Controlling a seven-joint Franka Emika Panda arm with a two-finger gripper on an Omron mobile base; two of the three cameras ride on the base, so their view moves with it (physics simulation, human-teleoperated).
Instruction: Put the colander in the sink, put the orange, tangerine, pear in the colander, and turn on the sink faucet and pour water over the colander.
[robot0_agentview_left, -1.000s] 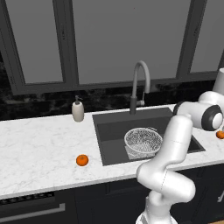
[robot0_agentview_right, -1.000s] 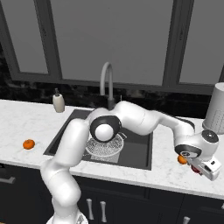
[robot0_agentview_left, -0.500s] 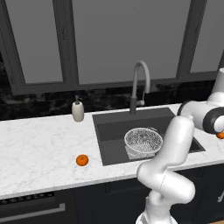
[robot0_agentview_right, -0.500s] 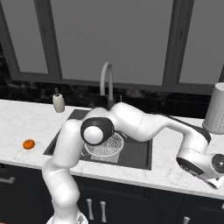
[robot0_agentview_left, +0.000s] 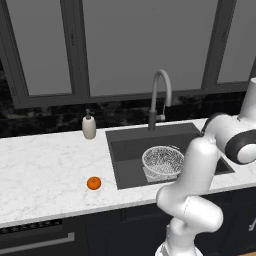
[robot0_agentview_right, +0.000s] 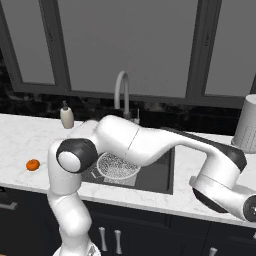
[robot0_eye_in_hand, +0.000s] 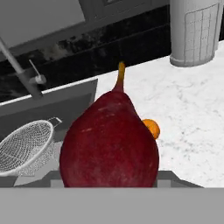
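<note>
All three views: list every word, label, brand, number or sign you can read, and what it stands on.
None: there is no readable text.
Soap bottle: plain white, no label.
Grey canister: a grid pattern, no writing.
Pear, colander, sink faucet and marble counter: no marks.

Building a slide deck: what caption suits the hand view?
Dark red pear looms close before the hand camera, an orange fruit behind it on the counter, the colander in the sink at left.
</note>
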